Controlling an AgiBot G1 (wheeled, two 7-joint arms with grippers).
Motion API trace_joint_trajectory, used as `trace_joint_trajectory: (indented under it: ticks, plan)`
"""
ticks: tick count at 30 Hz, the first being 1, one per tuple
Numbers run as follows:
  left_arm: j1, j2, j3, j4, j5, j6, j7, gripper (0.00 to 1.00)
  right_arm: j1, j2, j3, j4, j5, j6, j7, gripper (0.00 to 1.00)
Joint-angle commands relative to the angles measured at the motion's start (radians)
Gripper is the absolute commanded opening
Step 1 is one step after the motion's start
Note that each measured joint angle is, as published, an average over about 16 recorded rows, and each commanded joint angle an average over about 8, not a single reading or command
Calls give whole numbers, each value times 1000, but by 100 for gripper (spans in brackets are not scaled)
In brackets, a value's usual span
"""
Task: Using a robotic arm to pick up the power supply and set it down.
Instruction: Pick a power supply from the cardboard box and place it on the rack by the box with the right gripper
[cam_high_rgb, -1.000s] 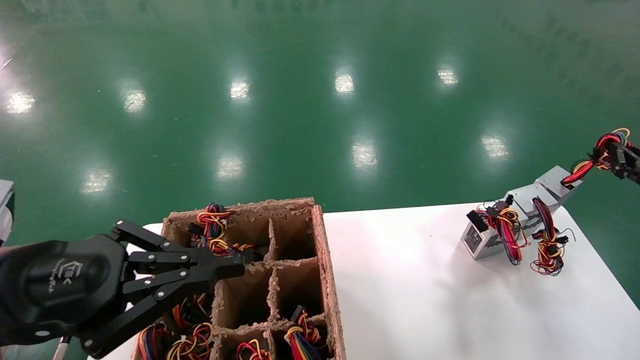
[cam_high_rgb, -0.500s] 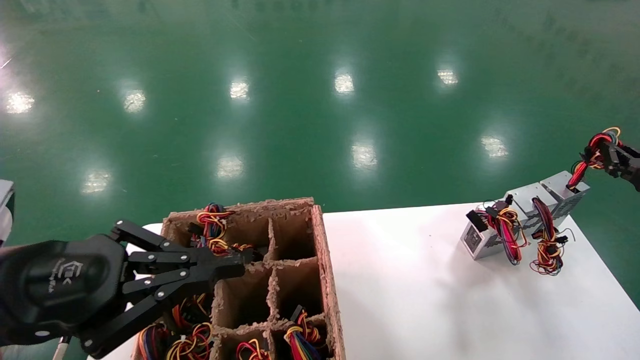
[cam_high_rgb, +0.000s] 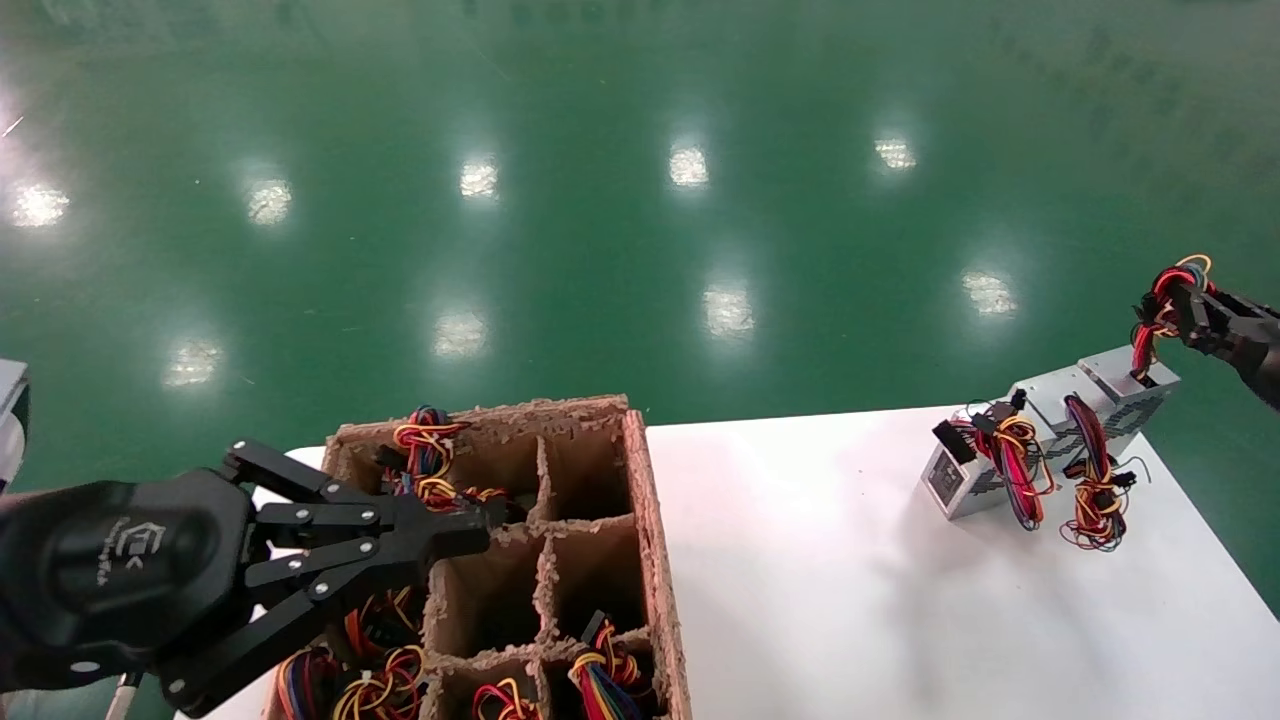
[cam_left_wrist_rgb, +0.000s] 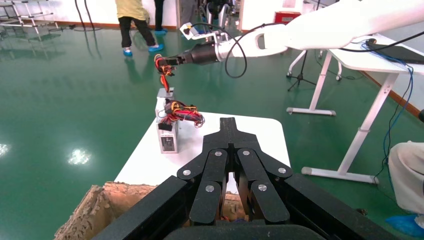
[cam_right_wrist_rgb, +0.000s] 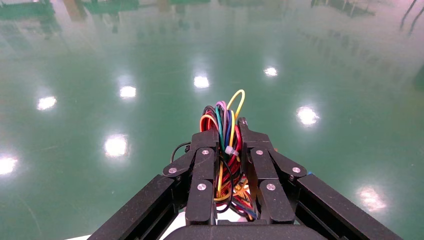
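- The right tool (cam_high_rgb: 1190, 305) is seen at the far right corner of the white surface (cam_high_rgb: 830, 580), closed tight on the wire bundle (cam_right_wrist_rgb: 226, 145) of the power supply (cam_high_rgb: 1128, 385); red, yellow and orange loops are pinched between its fingers.
- The power supply itself is held only by those wires, presumably because the loom offers an easier hold than the smooth metal case. The box is seen at the surface's far right edge, against two other supplies (cam_high_rgb: 1010, 450); whether its base is resting fully cannot be told.
- The wires are drawn nearly straight up from the box, which suggests that the weight is at least partly carried by the tool.
- The setting-down is judged unfinished, since the bundle has not been let go.
- The left tool (cam_high_rgb: 480, 530) is parked over the cardboard divider box (cam_high_rgb: 655, 540), its fingers closed on nothing, apparently kept clear of the work. More wired units are seen in the box's compartments.
- A tip over the edge is judged to be the main risk on release.
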Motion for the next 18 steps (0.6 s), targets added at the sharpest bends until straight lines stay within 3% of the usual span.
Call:
trace_joint_trajectory:
  ticks: [1,6,8,14,16,18]
  plan:
    - [0,0,0,0,0,0,0,0,-7,0,0,12,1,3,10,0]
    - [0,0,0,0,0,0,0,0,-29,-1,-6,48,-4,19,44,0]
    - [0,0,0,0,0,0,0,0,-39,0,-9,66,-6,25,58,8]
    - [0,0,0,0,0,0,0,0,-76,7,-17,129,-12,51,97,83]
    - [0,0,0,0,0,0,0,0,-89,10,-19,152,-14,65,110,100]
    - [0,0,0,0,0,0,0,0,-101,13,-23,174,-19,79,124,100]
